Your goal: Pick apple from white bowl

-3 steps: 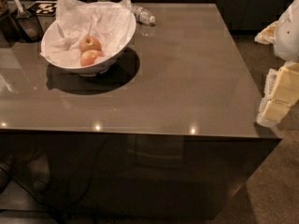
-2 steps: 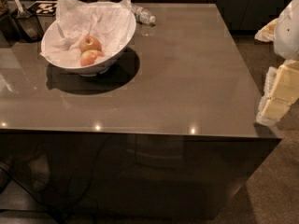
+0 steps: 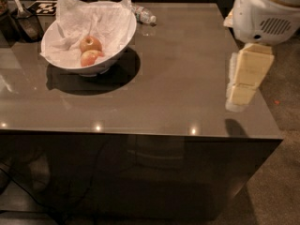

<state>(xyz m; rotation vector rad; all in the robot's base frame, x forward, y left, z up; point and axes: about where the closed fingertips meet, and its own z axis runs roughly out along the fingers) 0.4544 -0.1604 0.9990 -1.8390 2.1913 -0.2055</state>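
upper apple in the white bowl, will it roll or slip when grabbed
Probably rolls: the upper apple is round and rests on crumpled paper beside a second apple, so a nudge may shift both. Its skin looks smooth, so likely slippery. The gripper hangs at the table's right edge, far from it.

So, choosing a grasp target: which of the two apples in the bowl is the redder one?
The front apple, nearer the camera; the rear apple is yellower. Both lie in the white bowl. The gripper hangs over the table by its right edge.

A rounded white housing point(image 3: 262, 12) with a slotted vent tops the blocky cream gripper point(image 3: 240, 96), over the counter's point(image 3: 178, 78) right edge.
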